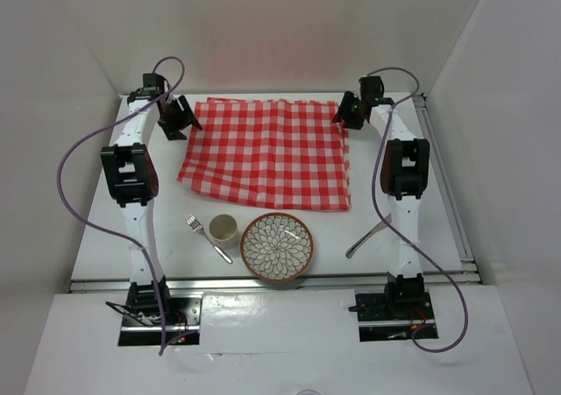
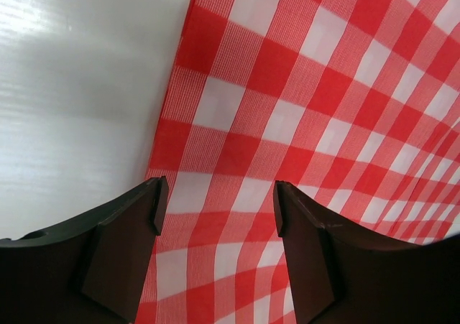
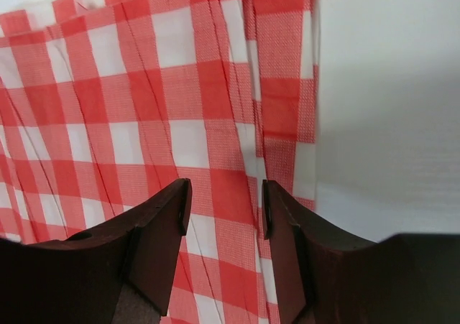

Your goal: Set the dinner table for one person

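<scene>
White-walled enclosure. The white dinner table (image 1: 96,237) covers its floor, with metal rails along the near and right edges.

Top view:
- A red-and-white checked cloth (image 1: 267,150) lies flat on the far half of the table, slightly skewed.
- The left gripper (image 1: 180,116) is at the cloth's far left corner and the right gripper (image 1: 349,112) at its far right corner.
- A patterned plate (image 1: 277,246) sits by the table's near edge, just short of the cloth's near hem.
- A cup (image 1: 223,229) stands just left of the plate, and a fork (image 1: 208,238) lies diagonally beside the cup.
- A metal utensil (image 1: 366,237) lies toward the near right, next to the right arm; too small to tell which kind.

Left wrist view:
- The left gripper (image 2: 218,205) has its fingers (image 2: 122,252) spread wide with nothing between them.
- They hang over the cloth (image 2: 323,87) just inside its edge, with bare table (image 2: 79,87) to the left.

Right wrist view:
- The right gripper (image 3: 225,205) has its fingers (image 3: 154,245) apart with a narrower gap, not pinching anything.
- Under them is the creased hem of the cloth (image 3: 144,108), with bare table (image 3: 388,108) to the right.
- Cannot tell whether the tips touch the fabric.
</scene>
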`<state>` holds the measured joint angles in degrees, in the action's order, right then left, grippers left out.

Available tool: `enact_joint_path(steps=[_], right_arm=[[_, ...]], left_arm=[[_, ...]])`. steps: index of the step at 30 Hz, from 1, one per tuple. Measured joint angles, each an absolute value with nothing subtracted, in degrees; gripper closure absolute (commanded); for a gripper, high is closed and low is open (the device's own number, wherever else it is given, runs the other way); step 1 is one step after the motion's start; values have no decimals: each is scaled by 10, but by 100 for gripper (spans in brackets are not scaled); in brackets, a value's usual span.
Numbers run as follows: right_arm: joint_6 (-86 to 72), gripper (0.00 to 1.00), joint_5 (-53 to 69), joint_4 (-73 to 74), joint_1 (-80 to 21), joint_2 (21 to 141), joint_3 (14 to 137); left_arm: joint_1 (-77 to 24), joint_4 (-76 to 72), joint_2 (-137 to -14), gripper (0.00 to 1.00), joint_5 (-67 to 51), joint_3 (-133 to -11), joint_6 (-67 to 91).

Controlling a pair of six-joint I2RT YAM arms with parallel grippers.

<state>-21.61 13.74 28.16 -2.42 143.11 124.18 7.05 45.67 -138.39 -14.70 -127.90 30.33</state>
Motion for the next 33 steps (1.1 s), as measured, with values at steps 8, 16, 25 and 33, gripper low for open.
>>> enact_joint_path(steps=[8,16,25,33], right_arm=[[-216,49,142,278,-26,1452,1261],[-215,60,149,272,-26,1460,1261],[-206,100,152,269,-26,1465,1261],[-206,100,139,236,-26,1433,1202]], left_arm=[[71,427,-1406,25,-168,-1287,305],[70,406,-1416,47,-195,-1286,319],[70,387,-1442,100,-224,-1285,320],[69,376,-1441,100,-228,-1275,319]])
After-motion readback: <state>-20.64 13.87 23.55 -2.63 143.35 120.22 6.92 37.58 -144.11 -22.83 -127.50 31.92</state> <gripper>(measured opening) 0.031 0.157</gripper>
